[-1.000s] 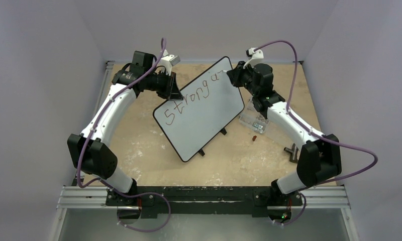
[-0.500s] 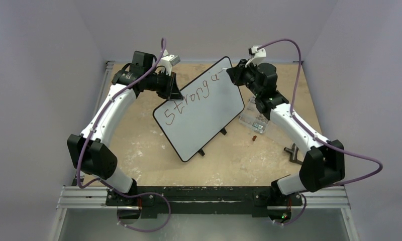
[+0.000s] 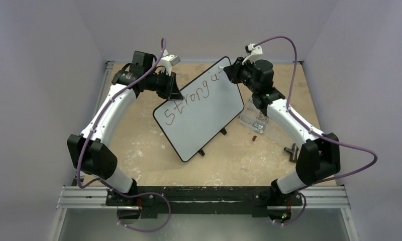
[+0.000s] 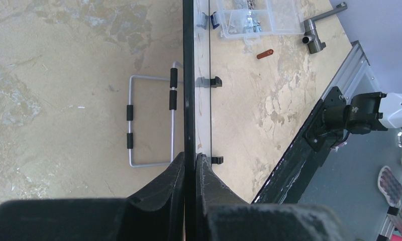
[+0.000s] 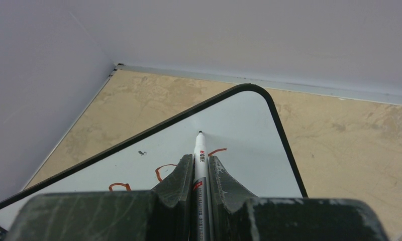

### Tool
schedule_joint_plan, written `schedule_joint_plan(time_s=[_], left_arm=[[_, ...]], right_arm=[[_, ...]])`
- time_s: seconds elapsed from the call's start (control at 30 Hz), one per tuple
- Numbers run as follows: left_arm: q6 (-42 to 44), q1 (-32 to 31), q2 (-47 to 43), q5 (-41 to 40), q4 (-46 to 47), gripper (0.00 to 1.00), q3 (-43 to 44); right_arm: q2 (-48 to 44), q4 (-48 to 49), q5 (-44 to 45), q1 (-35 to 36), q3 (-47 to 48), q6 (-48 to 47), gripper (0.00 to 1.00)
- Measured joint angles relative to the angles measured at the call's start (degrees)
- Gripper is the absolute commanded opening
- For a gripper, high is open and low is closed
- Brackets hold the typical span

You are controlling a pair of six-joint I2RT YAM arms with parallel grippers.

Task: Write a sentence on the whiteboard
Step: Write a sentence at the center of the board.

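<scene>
The left gripper point(image 4: 189, 156) is clamping the near rim of the whiteboard point(image 4: 188, 75), which is running edge-on up the frame. A wire stand point(image 4: 131, 120) is showing over the table point(image 4: 63, 75) at left, while a clear plastic box point(image 4: 257, 17) is sitting at upper right.

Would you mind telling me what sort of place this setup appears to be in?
Probably a robotics lab test cell: two arms bolted to a metal rail, plain walls enclosing a worn tabletop, and a clear parts box beside the whiteboard.
</scene>
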Motion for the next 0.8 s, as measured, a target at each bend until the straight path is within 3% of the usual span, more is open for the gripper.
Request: schedule_joint_plan(time_s=[0.8], left_arm=[[-0.3, 0.0, 0.0, -0.3, -0.2, 0.0, -0.1]], right_arm=[[0.5, 2.0, 0.0, -0.1, -4.9, 0.0, 0.0]])
